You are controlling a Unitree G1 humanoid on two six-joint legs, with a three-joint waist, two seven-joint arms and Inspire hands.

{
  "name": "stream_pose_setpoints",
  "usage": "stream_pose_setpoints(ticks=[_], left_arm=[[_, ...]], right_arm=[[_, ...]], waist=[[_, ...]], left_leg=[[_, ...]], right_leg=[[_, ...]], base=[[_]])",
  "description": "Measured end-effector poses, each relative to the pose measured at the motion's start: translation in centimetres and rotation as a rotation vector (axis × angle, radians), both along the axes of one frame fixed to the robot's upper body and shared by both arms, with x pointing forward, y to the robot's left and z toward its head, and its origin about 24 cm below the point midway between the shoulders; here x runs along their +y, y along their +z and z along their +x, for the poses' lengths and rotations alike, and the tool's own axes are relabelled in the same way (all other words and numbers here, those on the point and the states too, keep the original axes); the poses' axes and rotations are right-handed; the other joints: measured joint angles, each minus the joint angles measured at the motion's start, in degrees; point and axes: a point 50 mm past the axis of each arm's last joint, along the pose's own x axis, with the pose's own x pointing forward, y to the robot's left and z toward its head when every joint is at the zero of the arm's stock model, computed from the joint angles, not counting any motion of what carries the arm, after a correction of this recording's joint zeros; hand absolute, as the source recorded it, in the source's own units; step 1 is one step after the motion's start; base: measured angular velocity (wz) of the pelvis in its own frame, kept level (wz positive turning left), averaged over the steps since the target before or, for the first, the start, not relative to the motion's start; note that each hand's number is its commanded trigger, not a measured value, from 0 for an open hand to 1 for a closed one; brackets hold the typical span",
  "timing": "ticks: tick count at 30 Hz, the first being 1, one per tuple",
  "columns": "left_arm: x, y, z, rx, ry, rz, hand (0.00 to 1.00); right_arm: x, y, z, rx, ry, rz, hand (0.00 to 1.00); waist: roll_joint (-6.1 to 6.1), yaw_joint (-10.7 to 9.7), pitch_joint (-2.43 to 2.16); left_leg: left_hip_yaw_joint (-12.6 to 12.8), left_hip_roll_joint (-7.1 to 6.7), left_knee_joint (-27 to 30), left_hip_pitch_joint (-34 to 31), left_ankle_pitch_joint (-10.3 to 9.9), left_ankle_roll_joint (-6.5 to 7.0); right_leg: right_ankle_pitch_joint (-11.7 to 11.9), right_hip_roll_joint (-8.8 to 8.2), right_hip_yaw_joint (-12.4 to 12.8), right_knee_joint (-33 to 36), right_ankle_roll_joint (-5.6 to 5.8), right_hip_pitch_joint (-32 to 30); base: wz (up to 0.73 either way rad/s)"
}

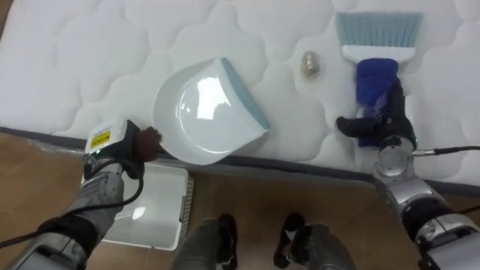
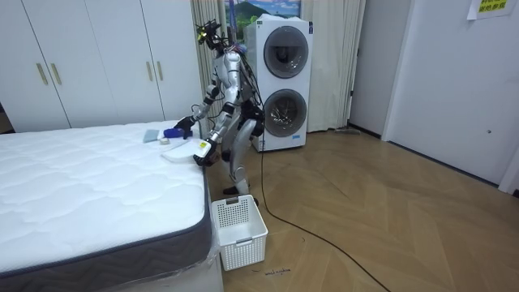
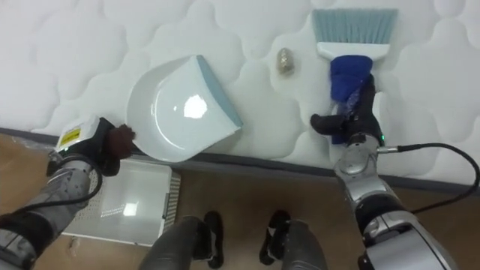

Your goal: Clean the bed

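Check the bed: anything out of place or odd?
One thing: a small brownish lump lies on the white mattress, between the dustpan in the left hand and the brush by the right hand, touching neither. It looks like unswept debris. Nothing looks spilled or damaged.

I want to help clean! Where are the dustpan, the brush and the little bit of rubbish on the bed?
dustpan (image 1: 199,112), left eye view, middle of its white pan.
brush (image 1: 375,75), left eye view, its dark blue handle.
bit of rubbish (image 1: 310,64), left eye view, its middle.
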Motion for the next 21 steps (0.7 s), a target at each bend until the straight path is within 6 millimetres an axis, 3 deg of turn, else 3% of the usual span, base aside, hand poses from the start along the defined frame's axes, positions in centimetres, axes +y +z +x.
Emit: stream_pose_setpoints(ticks=[6,11,21], left_arm=[[-0.3,0.1,0.1,-0.006,-0.002,-0.003,1.00],[-0.7,-0.1,0.1,0.006,0.002,-0.007,1.00],[-1.3,-0.4,0.0,0.019,0.012,-0.013,1.00]], right_arm=[[-1.7,0.6,0.0,0.041,-0.016,-0.129,1.00],[-2.5,0.6,-0.2,0.076,-0.029,-0.196,1.00],[-2.1,0.2,-0.3,0.111,-0.052,-0.199,1.00]], waist=[[0.09,0.4,-0.09],[0.78,0.6,-0.53],[0.96,0.5,-0.64]], left_leg=[[-0.2,0.10,0.3,0.0,0.0,-0.04],[-0.8,0.11,0.3,0.0,0.0,-0.12],[-1.3,-0.06,0.2,0.0,0.0,-0.31]], right_leg=[[0.1,0.80,0.1,-0.4,0.14,0.3],[0.1,1.11,0.2,-0.3,0.13,0.5],[0.0,1.18,0.2,-0.3,0.06,0.7]], base=[[0.01],[0.05],[0.01]])
